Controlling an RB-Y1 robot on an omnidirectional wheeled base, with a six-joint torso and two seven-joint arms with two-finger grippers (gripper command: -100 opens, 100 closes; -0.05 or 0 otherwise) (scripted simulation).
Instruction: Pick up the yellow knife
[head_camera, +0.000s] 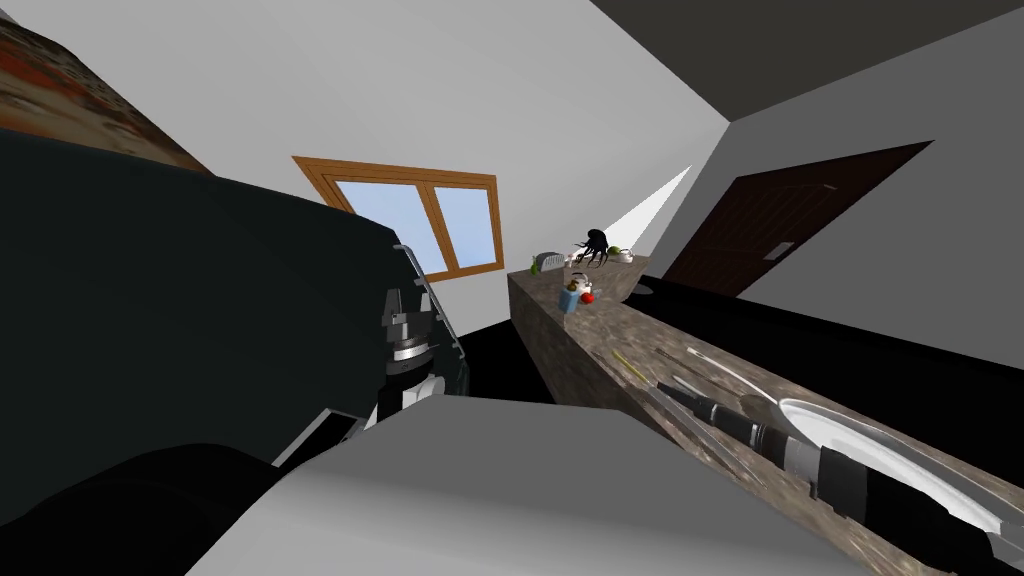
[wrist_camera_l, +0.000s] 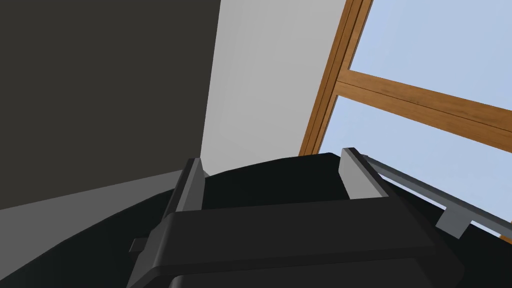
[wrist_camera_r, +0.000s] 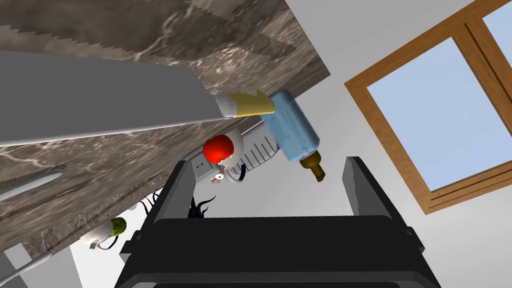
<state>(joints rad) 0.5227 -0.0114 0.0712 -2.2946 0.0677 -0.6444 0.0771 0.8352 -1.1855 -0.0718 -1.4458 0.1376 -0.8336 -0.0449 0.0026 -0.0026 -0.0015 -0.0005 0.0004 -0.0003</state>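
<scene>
The yellow knife (wrist_camera_r: 150, 102) lies flat on the brown marbled counter (wrist_camera_r: 125, 30), with a broad grey blade and a short yellow handle (wrist_camera_r: 249, 104). In the head view its thin yellowish handle (head_camera: 630, 366) points toward the counter's far end. My right gripper (wrist_camera_r: 270, 177) is open just short of the handle, nothing between its fingers. In the head view it (head_camera: 680, 388) reaches low along the counter (head_camera: 570, 350) from the lower right. My left gripper (wrist_camera_l: 272, 175) is open and empty, raised beside a large black shape (head_camera: 412, 298).
A blue bottle-like container (wrist_camera_r: 292, 131) and a red-topped white item (wrist_camera_r: 220, 150) stand just past the knife's handle. A white plate (head_camera: 880, 445) lies beside my right forearm. Small kitchen items (head_camera: 590, 252) crowd the counter's far end. A dark door (head_camera: 790, 225) is at right.
</scene>
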